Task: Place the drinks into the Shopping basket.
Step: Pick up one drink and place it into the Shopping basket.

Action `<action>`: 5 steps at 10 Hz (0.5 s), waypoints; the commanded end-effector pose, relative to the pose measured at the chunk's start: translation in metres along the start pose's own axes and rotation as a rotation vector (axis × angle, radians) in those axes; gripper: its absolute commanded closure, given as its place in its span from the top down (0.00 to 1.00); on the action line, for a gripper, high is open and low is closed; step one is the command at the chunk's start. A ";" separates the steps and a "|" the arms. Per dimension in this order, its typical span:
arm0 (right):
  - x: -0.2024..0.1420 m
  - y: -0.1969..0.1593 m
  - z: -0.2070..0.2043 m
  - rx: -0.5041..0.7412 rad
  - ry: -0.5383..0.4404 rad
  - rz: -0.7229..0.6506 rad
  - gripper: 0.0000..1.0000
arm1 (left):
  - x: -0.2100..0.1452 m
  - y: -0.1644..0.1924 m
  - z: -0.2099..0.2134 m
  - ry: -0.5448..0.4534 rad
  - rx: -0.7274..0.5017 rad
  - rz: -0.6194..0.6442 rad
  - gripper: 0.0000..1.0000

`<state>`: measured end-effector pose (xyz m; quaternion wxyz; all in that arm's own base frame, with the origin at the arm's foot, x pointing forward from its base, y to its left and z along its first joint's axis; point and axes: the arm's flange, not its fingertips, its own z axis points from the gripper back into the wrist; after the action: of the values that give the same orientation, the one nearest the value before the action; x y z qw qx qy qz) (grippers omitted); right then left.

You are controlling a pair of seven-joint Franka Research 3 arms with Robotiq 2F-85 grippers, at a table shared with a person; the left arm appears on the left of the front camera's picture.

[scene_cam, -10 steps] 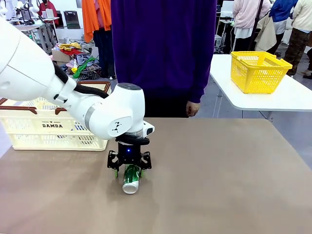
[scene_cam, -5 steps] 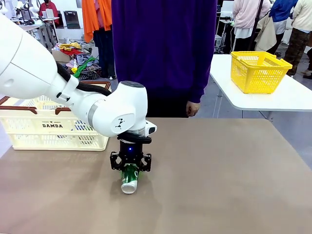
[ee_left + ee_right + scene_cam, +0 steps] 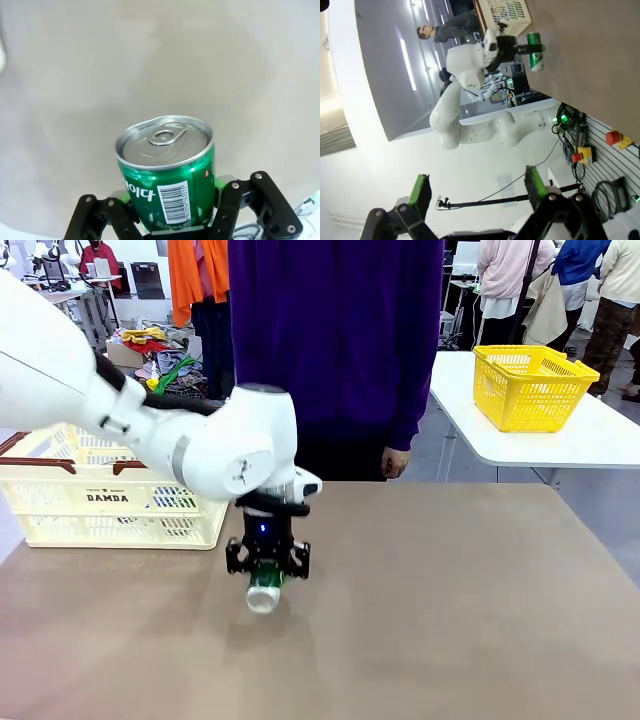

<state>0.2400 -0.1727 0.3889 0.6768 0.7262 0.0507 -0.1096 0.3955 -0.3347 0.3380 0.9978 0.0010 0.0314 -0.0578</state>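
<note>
Since the earlier frames our left gripper (image 3: pixel 267 571) has gone from wide open around the lying can (image 3: pixel 265 589) to clamped on it, and the can has come up off the table (image 3: pixel 450 620); its shadow now sits apart from it on the cloth. In the wrist view the can (image 3: pixel 167 175) sits between our green pads, silver lid facing us, barcode facing the camera, held around the lower part of its body.

We judge the can light but slick: smooth painted aluminium, stiff enough while sealed, though thin walls can dent under a hard squeeze. A grip across the middle of the cylinder is the one we would want (ours looks nearer the base end, so the lid end may droop a little if it slips).

From the can, the basket (image 3: pixel 110 502) lies at about ten o'clock in the front view, near the table's left edge, well apart from the can. A person in purple (image 3: pixel 335 350) stands at twelve o'clock behind the table.

Our right gripper (image 3: pixel 477 192) hangs with its fingers spread wide and nothing between them.
</note>
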 end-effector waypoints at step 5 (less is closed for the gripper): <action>-0.003 0.006 0.001 0.007 0.004 -0.020 1.00 | 0.032 0.074 0.257 -0.190 -0.149 -0.222 0.00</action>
<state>0.2399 -0.1728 0.3889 0.6768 0.7262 0.0505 -0.1097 0.4261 -0.2775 0.5894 0.9888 -0.0664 -0.0483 -0.1249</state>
